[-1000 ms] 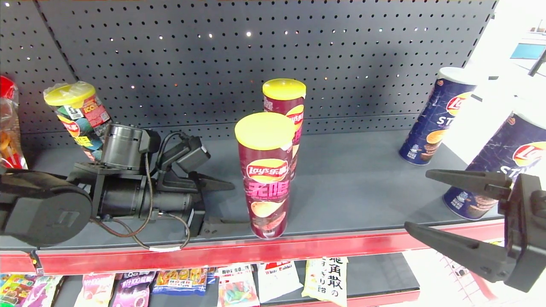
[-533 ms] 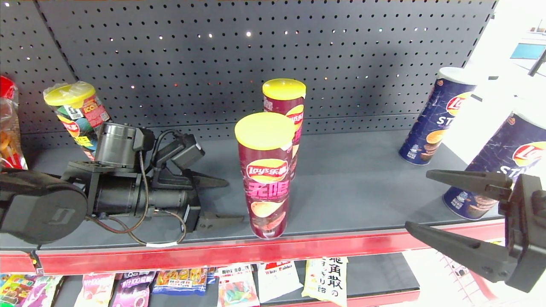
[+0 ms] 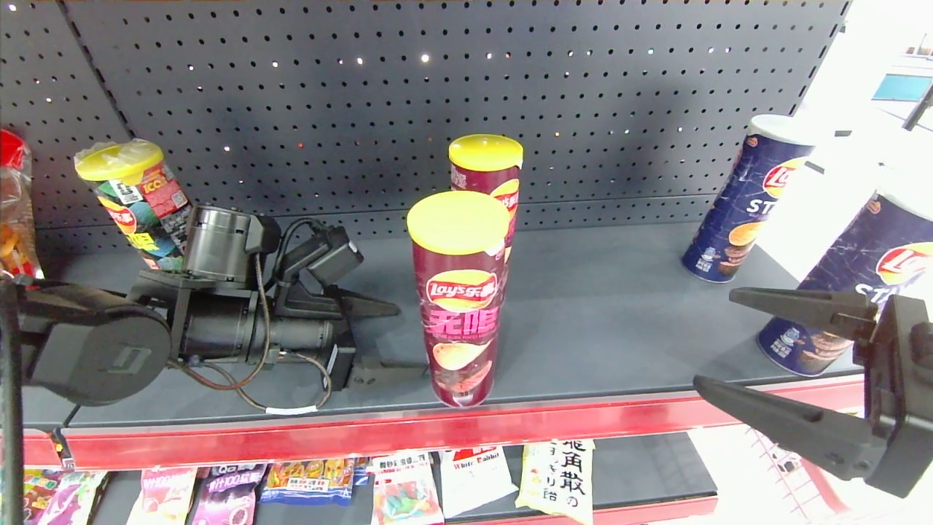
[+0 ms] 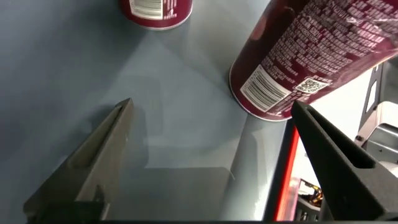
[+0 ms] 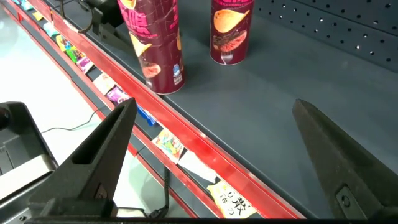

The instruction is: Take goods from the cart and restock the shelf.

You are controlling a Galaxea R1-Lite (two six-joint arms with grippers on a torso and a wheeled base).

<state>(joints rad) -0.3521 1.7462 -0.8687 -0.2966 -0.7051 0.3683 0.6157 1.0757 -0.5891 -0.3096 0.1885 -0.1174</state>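
A maroon chips can (image 3: 459, 299) with a yellow lid stands upright near the front edge of the grey shelf (image 3: 605, 313). A second, matching can (image 3: 487, 182) stands right behind it. My left gripper (image 3: 412, 341) lies low over the shelf just left of the front can, open, with its nearer fingertip close to the can's base. In the left wrist view the front can (image 4: 298, 56) sits beyond the open left gripper (image 4: 212, 106), off to one side of the gap. My right gripper (image 3: 714, 340) hangs open in front of the shelf's right end, holding nothing.
Two blue chips cans (image 3: 743, 197) (image 3: 860, 284) stand at the shelf's right end. A wrapped yellow-lidded can (image 3: 135, 197) leans at the back left. The red shelf lip (image 3: 510, 426) runs along the front, with snack packets (image 3: 466, 481) hanging below it.
The left gripper drew back left, then came right again toward the front can. The front can has shifted slightly to the right. The right gripper stayed put.
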